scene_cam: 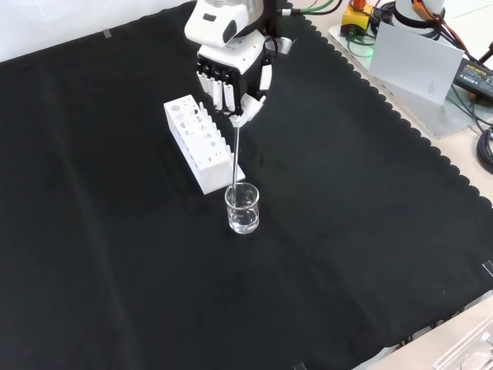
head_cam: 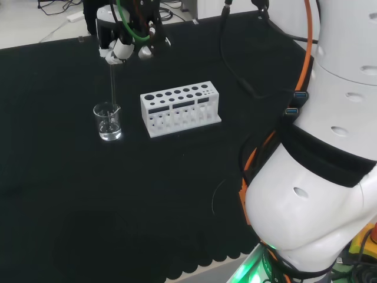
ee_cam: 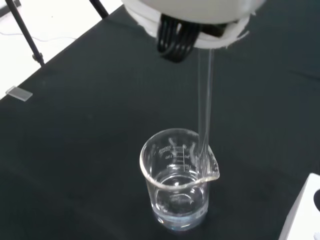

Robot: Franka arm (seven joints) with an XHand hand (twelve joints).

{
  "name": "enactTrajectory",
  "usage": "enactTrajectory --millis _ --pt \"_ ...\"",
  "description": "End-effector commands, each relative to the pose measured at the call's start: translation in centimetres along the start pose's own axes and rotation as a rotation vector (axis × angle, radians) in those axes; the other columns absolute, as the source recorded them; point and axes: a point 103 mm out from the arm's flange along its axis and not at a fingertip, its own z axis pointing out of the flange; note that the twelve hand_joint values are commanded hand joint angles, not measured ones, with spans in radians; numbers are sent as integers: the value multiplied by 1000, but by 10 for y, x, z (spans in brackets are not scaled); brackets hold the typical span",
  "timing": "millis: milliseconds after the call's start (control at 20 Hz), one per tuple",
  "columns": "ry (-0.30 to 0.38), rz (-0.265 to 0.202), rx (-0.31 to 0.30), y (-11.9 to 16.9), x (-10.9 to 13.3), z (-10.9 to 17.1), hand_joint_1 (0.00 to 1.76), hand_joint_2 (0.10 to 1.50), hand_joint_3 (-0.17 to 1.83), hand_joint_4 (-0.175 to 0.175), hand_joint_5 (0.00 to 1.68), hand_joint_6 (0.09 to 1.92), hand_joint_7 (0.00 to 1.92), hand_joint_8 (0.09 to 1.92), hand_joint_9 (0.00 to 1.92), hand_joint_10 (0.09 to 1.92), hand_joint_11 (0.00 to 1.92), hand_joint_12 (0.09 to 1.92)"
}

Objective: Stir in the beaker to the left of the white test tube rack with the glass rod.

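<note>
A small clear beaker (head_cam: 108, 122) (scene_cam: 243, 208) (ee_cam: 178, 177) with a little clear liquid stands on the black cloth, left of the white test tube rack (head_cam: 179, 108) (scene_cam: 199, 142) in the head view. The hand (head_cam: 126, 45) (scene_cam: 233, 77) hangs above the beaker, its fingers curled round the top of a glass rod (head_cam: 112, 84) (scene_cam: 236, 152) (ee_cam: 205, 105). The rod hangs almost straight down, and its lower end dips inside the beaker near the rim by the spout.
The arm's big white links (head_cam: 330, 147) stand at the right of the head view. The cloth's scalloped edge (scene_cam: 431, 158) runs along the right of the front view, with equipment and cables beyond it. The rack's corner (ee_cam: 305, 215) lies close to the beaker.
</note>
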Motion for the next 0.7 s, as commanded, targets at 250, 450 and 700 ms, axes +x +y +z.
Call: enactTrajectory --millis 250,450,700 --pt "-18 -24 38 -1 23 7 1319 707 612 -175 1391 132 1188 1079 1518 903 1585 612" --pt "8 -34 20 -2 21 10 1319 707 612 -175 1391 130 1187 1080 1518 904 1585 612" --pt "-1 -37 17 0 25 7 1319 705 614 -175 1393 129 1187 1080 1518 904 1585 613"
